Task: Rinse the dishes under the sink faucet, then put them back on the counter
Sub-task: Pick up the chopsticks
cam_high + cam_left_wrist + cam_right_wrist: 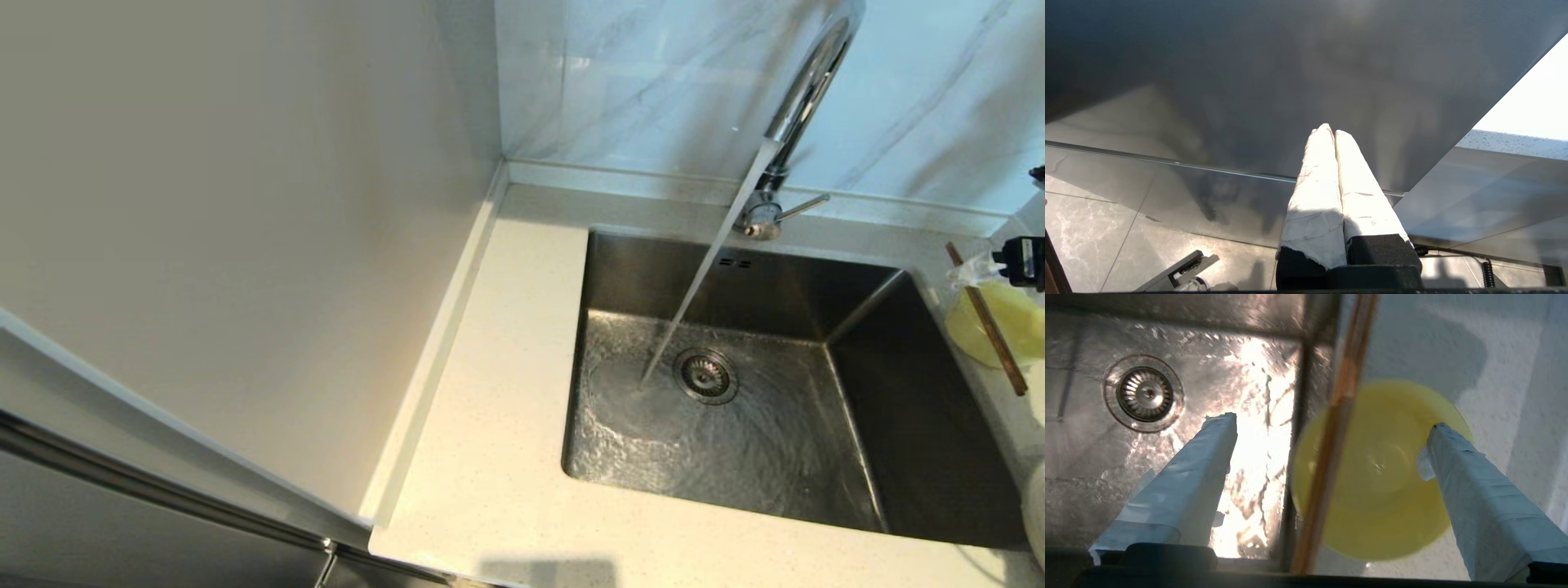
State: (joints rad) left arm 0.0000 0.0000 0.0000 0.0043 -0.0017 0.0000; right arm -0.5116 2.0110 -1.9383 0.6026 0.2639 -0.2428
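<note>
Water is running from the sink faucet [804, 98] in a slanted stream, landing in the sink [735, 425] just left of the drain strainer [706, 375], so the basin floor is rippling and ready for rinsing.

I am hovering my right gripper [1331, 428] over the right-hand edge of the sink, with its fingers spread wide and gripping nothing. One finger is hanging over the wet basin and the other over the bowl [1376, 469], because I am straddling the sink's rim as I line up on the dishes. The pale yellow bowl is sitting on the counter [490, 457] just right of the sink, and the chopsticks [1337, 428] are lying across its rim, running from near to far. I judge that this resting place is keeping them off the counter and easy to reach, but it also means the sticks are in the way of a clean grab on the bowl, so they are probably the piece to take first. A white rounded edge at the near right may be the white dish, though I cannot tell.

My left gripper [1331, 132] is resting parked below the counter, its fingers pressed together and empty.
</note>
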